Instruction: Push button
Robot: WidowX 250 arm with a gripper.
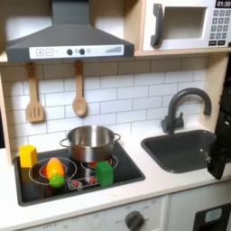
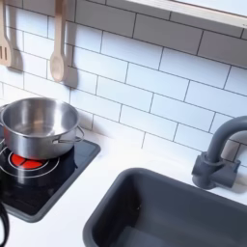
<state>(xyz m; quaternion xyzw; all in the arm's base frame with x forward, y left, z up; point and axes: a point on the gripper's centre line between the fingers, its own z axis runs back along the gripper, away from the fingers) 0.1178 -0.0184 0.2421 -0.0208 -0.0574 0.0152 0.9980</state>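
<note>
1. The gripper (image 1: 219,155) is hanging as a dark shape at the first exterior view's right edge, over the sink (image 1: 177,153); whether its jaws are apart I cannot tell.
2. The buttons (image 1: 219,27) are sitting on the microwave (image 1: 185,24) keypad, top right, well above the gripper.
3. The faucet (image 1: 180,106) is standing between them, with bare tiled wall (image 1: 126,95) showing to its left.
4. The steel pot (image 2: 37,124) is occupying the stove (image 2: 43,178) in the second exterior view, leaving white counter (image 2: 101,178) free beside the sink.
</note>
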